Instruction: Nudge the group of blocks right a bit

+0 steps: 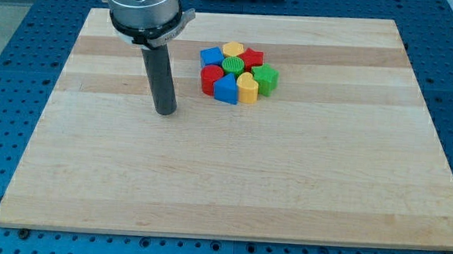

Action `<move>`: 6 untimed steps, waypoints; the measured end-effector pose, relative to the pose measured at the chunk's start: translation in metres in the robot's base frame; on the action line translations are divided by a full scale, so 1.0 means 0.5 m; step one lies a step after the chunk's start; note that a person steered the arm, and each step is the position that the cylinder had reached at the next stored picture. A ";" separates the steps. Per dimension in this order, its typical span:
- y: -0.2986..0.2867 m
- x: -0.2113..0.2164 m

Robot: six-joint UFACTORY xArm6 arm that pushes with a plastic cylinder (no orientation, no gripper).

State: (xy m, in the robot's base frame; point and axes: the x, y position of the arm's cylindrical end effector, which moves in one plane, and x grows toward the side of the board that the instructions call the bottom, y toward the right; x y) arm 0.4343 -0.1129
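A tight group of small blocks sits on the wooden board (231, 174), above the middle. It holds a blue block (211, 56), a yellow block (232, 48), a red star-like block (251, 59), a green round block (233, 65), a red block (211, 79), a blue block (226, 88), a yellow heart-like block (247, 87) and a green block (266, 80). My tip (164, 111) rests on the board to the left of the group, apart from it by a clear gap.
The board lies on a blue perforated table (8, 90). The arm's grey wrist (143, 4) hangs over the board's top left part.
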 end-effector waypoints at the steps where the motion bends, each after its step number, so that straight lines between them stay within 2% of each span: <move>1: 0.000 0.000; 3: 0.001 -0.036; 6: 0.117 -0.091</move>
